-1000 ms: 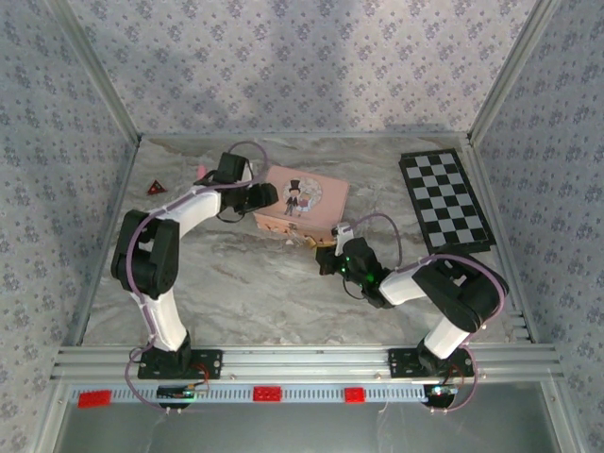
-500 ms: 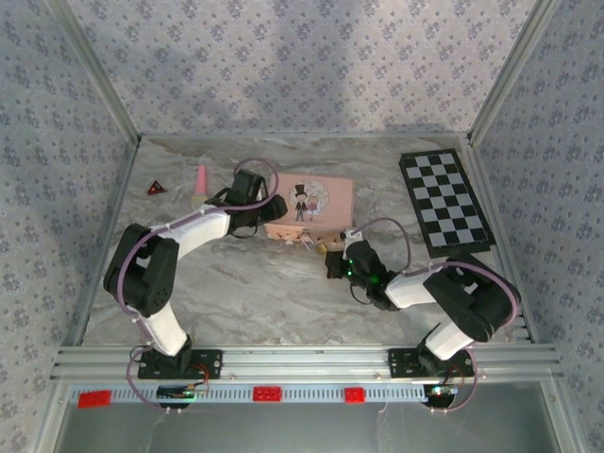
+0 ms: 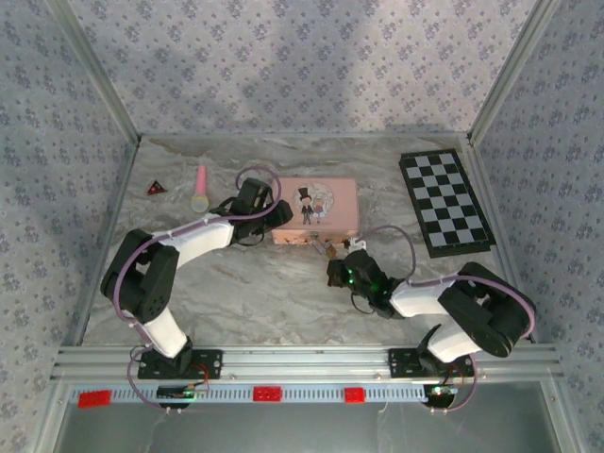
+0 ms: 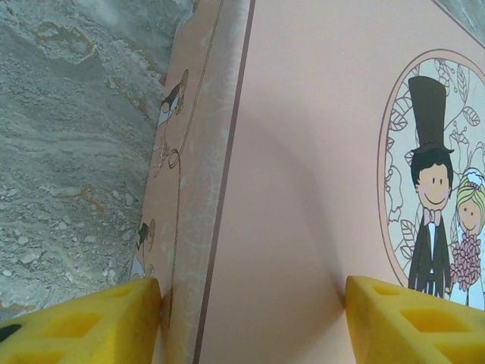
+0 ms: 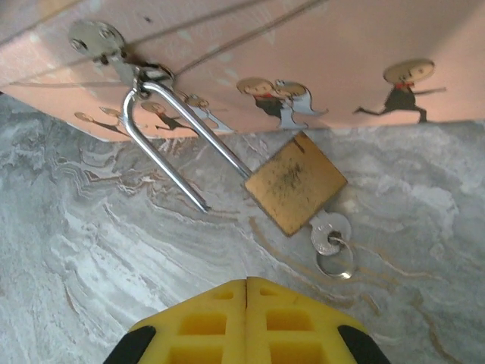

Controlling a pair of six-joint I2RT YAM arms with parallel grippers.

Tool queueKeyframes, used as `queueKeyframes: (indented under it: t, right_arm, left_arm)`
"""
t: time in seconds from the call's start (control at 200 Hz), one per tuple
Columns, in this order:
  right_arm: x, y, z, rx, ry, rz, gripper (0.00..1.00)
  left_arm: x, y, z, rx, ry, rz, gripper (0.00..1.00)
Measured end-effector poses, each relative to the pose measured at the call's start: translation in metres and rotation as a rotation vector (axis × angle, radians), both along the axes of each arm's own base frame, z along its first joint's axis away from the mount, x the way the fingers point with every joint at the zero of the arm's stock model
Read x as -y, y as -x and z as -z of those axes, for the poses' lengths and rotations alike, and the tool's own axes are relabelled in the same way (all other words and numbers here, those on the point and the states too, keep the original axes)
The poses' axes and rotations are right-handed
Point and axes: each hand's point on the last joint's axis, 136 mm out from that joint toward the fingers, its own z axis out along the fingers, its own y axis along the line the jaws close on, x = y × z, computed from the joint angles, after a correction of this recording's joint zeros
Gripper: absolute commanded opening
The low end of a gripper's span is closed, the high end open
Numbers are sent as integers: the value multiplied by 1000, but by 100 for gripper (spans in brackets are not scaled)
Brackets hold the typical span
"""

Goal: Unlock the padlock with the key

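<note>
The brass padlock (image 5: 295,184) lies on the marble just in front of the pink tin (image 5: 250,53). Its silvery shackle (image 5: 163,140) is sprung open, one end free, and still hooked through the tin's hasp. The key (image 5: 331,233) sits in the padlock's base with its ring. My right gripper (image 5: 246,282) is shut and empty, a short way back from the padlock (image 3: 327,247). My left gripper (image 4: 254,318) straddles the tin's (image 4: 303,167) short upper edge, one pad on the side wall and the other on the lid, at the tin's left end (image 3: 274,215).
A chessboard (image 3: 444,201) lies at the back right. A pink stick with a pale round end (image 3: 199,189) and a small red triangle (image 3: 156,188) lie at the back left. Patterned walls close the table (image 3: 245,283) in on three sides.
The left gripper has moved right with the pink tin, which slid right and turned squarer to the table. The right gripper has drawn back toward the near edge, staying shut.
</note>
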Motion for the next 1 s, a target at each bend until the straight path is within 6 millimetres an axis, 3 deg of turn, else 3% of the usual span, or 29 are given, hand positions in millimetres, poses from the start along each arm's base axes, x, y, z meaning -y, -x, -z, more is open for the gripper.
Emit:
queueKeyframes:
  t: [0.125,0.365,0.53,0.675,0.999]
  right_arm:
    - [10,-1,0,-6,22,-12,21]
    - [20,-31,-31,38,108,-120,44]
    - [21,-41,-38,50,174,-221,40]
    - [13,-41,-26,19,202,-316,34]
    - [2,-41,-6,-17,208,-379,34]
  left_arm:
    - [0,0,0,-7,9,-12,64]
    - [3,2,1,-19,30,-38,64]
    - [6,3,2,-20,48,-47,64]
    - [6,3,2,-25,57,-57,64]
    - [6,4,2,-28,62,-79,64]
